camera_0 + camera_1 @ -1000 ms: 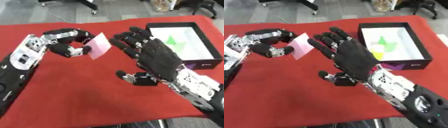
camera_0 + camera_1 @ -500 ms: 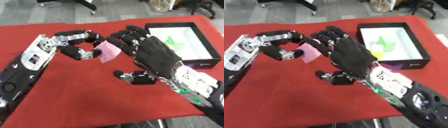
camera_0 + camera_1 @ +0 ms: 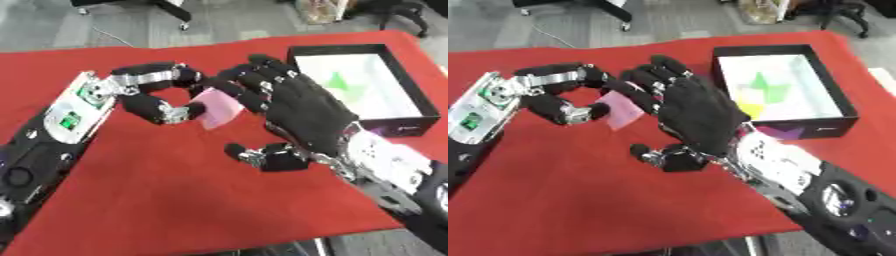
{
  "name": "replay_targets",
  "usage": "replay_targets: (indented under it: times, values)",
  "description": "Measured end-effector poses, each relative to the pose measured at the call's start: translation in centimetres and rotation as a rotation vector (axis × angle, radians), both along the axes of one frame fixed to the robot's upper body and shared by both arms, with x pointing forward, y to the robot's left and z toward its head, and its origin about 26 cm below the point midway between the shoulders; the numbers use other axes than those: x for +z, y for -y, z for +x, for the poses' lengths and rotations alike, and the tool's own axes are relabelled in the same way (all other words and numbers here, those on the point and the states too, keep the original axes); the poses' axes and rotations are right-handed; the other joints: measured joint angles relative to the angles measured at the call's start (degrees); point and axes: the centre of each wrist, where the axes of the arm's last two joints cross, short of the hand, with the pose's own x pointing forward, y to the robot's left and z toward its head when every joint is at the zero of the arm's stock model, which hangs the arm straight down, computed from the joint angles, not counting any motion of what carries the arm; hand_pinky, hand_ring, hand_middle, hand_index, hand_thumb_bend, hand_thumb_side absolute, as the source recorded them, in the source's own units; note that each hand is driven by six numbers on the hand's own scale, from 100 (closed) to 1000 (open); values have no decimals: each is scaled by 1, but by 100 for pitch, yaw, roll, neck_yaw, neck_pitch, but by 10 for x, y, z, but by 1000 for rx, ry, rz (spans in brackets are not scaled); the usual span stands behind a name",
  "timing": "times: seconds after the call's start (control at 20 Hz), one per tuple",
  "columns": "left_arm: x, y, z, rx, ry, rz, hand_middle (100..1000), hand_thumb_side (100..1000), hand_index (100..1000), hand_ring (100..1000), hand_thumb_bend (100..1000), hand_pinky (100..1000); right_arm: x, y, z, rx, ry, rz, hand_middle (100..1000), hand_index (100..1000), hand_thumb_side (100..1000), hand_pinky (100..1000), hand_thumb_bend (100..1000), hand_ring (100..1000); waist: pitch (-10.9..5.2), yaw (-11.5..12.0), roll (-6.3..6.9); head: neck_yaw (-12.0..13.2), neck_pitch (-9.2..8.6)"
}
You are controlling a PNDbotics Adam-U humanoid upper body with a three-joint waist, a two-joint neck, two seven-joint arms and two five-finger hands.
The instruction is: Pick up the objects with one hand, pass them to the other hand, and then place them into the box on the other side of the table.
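With the left hand [image 3: 157, 100] pinching the pink card [image 3: 219, 107], the spread, empty right hand [image 3: 297, 107] should curl onto its free edge (box [image 3: 418, 100] waits rightward) before any letting go.

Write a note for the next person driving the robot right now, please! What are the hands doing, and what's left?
Left hand: fingers curled round a pink card, holding it above the red table.
Right hand: open, back towards the camera, fingers spread and at the card's far edge, not closed on it.
Box: black with a white inside, on the robot's right side. Green and yellow pieces already lie in it.
Done: card picked up and brought to the other hand.
Left: right hand takes the card, left lets go, then the card goes into the box.
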Motion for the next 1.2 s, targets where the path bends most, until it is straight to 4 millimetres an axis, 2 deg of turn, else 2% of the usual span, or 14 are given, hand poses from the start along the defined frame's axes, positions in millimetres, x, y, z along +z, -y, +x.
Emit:
replay_targets:
  times: [0.4,0.65,1.2]
  values:
    - [-1,4,-1,-10,-8,1,448,605,645,519,100,751,2,1,1,-54,-33,-78,881,982,382,941,440,840,-6,1,0,-19,0]
    - [2,5,0,-12,-4,1,444,595,641,507,100,750,9,2,4,-110,-14,-123,898,988,381,959,434,818,-19,-4,2,-24,0]
    - [5,5,3,-9,-21,14,453,609,648,545,100,757,21,1,7,-168,49,-159,879,963,354,968,390,803,-34,4,1,-74,0]
